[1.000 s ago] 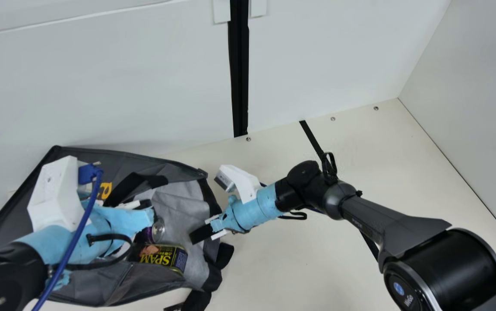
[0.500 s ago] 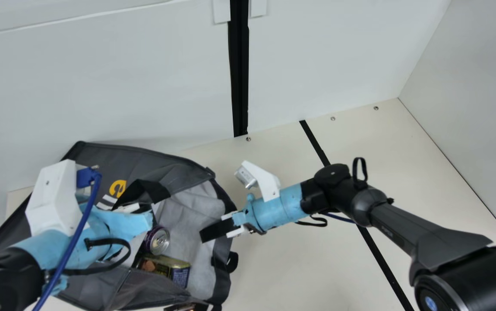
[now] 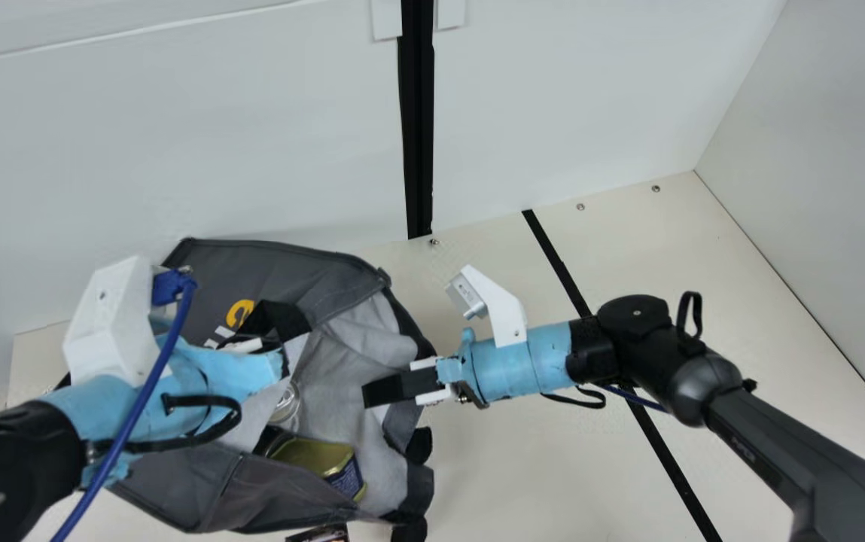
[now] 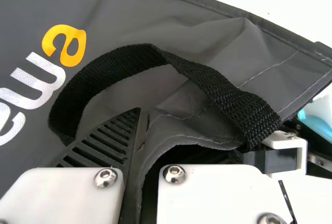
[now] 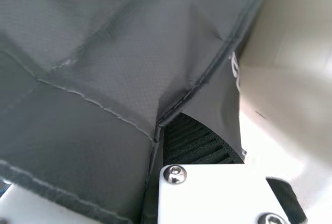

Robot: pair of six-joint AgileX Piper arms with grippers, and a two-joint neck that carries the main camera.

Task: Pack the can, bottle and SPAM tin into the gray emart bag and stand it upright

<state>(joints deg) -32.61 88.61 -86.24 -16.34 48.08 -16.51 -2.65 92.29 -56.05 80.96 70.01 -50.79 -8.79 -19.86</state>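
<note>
The left gripper (image 3: pixel 278 364) and right gripper (image 3: pixel 373 392) pinch the gray emart bag (image 3: pixel 289 271), shifted toward the desk's (image 3: pixel 537 474) right edge; the can (image 3: pixel 289 405) is partly hidden.

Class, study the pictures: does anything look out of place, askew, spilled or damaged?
The bag looks askew: it slumps, creased, with its mouth gaping, so the SPAM tin shows inside, though the task wants it upright. A small dark object lies outside it, too cut off to identify. I see no spill or damage.
</note>
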